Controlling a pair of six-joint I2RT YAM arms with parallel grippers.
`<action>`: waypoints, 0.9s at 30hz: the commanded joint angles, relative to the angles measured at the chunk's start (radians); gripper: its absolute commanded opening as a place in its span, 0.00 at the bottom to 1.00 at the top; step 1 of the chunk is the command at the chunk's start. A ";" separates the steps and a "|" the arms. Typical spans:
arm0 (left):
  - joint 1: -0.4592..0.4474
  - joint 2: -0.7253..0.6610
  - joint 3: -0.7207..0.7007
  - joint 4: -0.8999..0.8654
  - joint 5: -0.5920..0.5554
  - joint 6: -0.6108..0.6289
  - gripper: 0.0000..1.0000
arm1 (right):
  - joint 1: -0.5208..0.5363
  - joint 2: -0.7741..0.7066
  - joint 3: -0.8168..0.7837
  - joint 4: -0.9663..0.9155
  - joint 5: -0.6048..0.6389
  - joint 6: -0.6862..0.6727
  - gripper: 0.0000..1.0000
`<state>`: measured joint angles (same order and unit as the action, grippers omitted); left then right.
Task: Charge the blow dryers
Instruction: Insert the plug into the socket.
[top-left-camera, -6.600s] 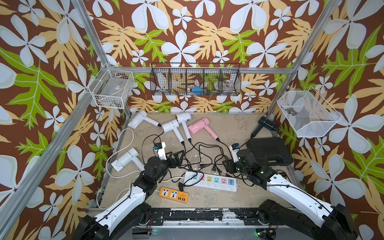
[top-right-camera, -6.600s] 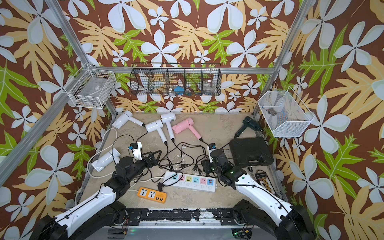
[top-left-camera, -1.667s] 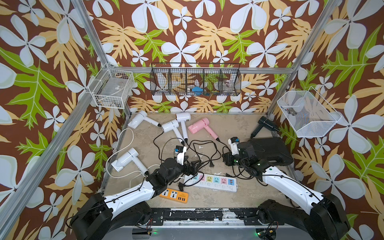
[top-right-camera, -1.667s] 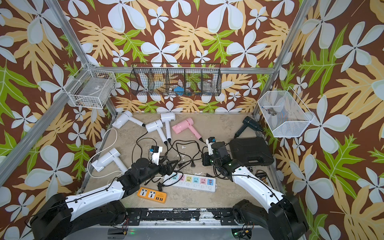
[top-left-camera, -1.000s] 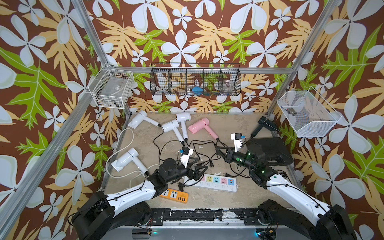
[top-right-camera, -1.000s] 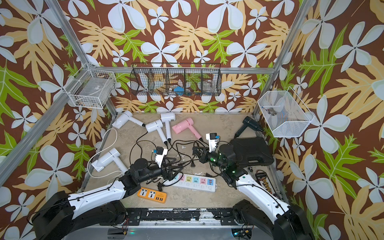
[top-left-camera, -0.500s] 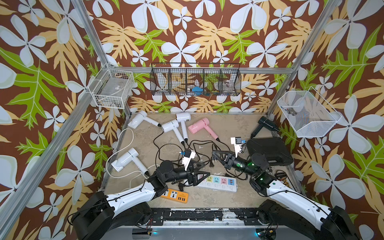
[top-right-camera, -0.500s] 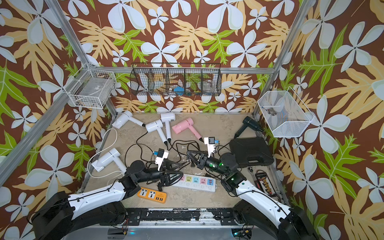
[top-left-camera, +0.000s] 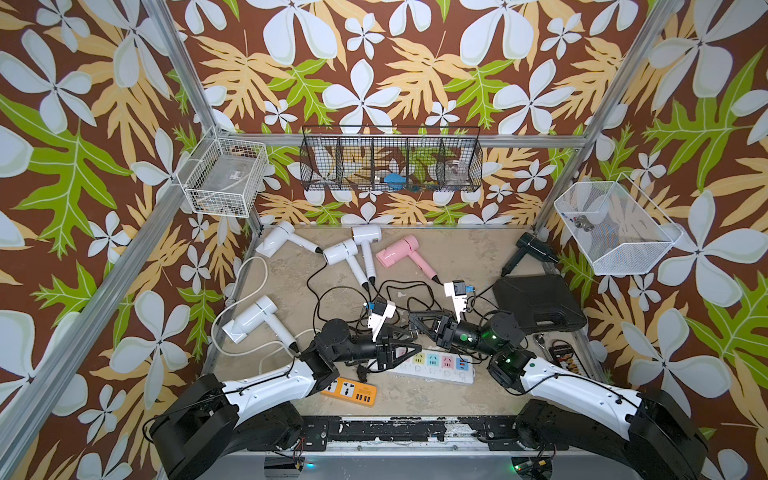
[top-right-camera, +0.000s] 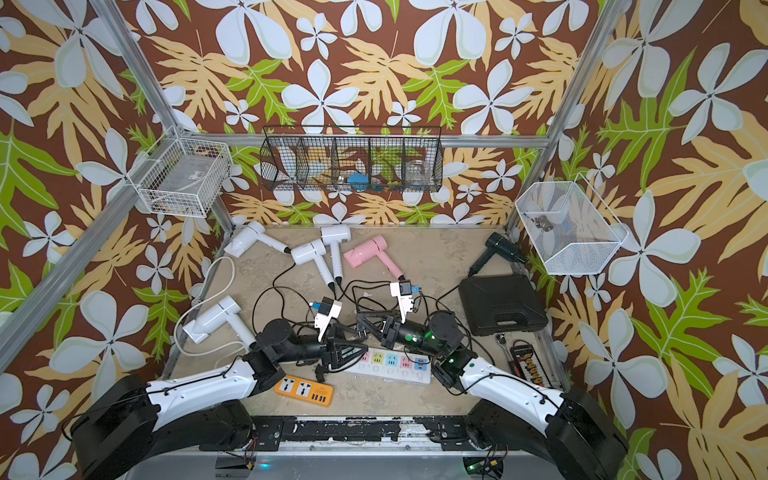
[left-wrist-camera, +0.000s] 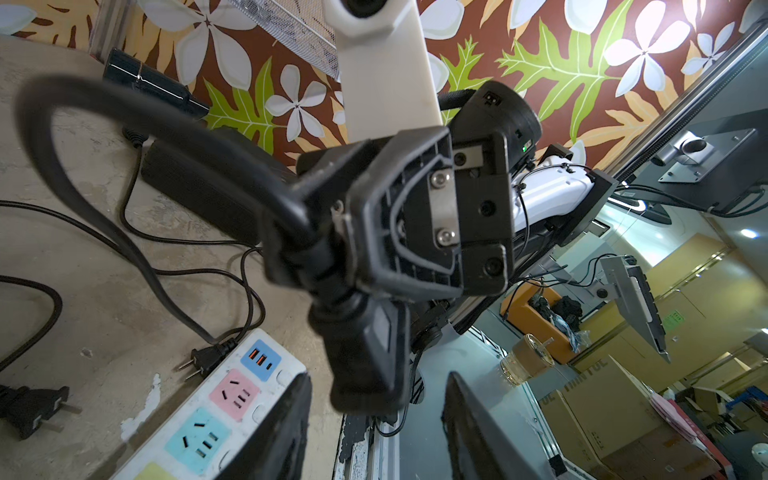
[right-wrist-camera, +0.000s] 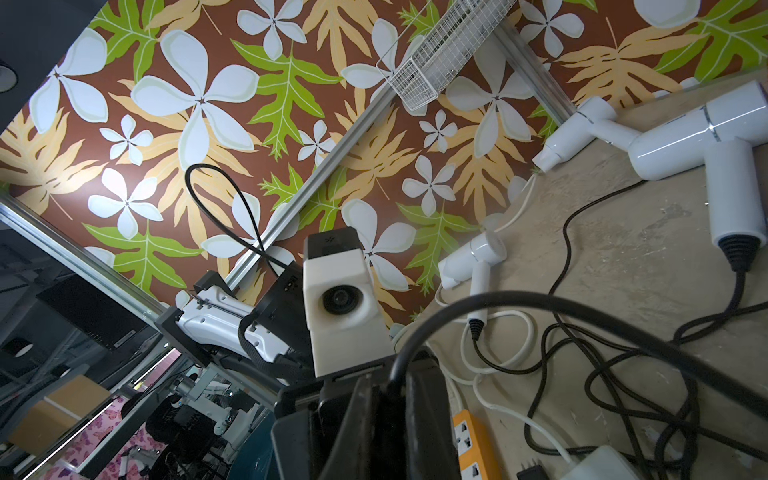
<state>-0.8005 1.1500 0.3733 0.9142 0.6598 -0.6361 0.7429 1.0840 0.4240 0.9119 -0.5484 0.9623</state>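
Note:
Several blow dryers lie at the back of the table: white ones (top-left-camera: 278, 241) (top-left-camera: 343, 253) (top-left-camera: 368, 237), a pink one (top-left-camera: 395, 253) and a black one (top-left-camera: 534, 245). Another white one (top-left-camera: 253, 320) lies at the left. My right gripper (top-left-camera: 412, 321) (right-wrist-camera: 392, 382) is shut on a black plug (left-wrist-camera: 365, 357), whose cord loops away behind it. It holds the plug over the white power strip (top-left-camera: 440, 365). My left gripper (top-left-camera: 417, 348) (left-wrist-camera: 378, 390) faces it tip to tip. Its fingers (left-wrist-camera: 286, 424) stand apart on either side of the plug, with gaps.
An orange power strip (top-left-camera: 349, 390) lies near the front edge. A black case (top-left-camera: 536, 303) and small tools (top-left-camera: 565, 361) sit at the right. Tangled black cords cover the middle, and loose plugs (left-wrist-camera: 208, 357) (left-wrist-camera: 29, 407) lie beside the white strip. Wire baskets hang on the walls.
My right gripper carried the plug leftward to the middle, over the white strip. My left gripper swung right to meet it, and its jaws have narrowed around the plug.

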 joint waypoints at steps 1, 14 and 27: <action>0.000 0.004 0.009 0.029 0.017 -0.001 0.45 | 0.007 0.005 -0.011 0.088 0.006 0.003 0.00; 0.000 0.023 0.016 0.025 0.014 -0.004 0.21 | 0.019 -0.006 -0.103 0.182 0.047 0.010 0.00; 0.000 0.032 0.038 -0.056 -0.037 0.039 0.00 | 0.019 -0.047 -0.109 0.067 0.063 -0.030 0.18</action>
<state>-0.8013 1.1816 0.3996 0.8909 0.6540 -0.6281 0.7597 1.0512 0.3069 1.0237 -0.4847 0.9627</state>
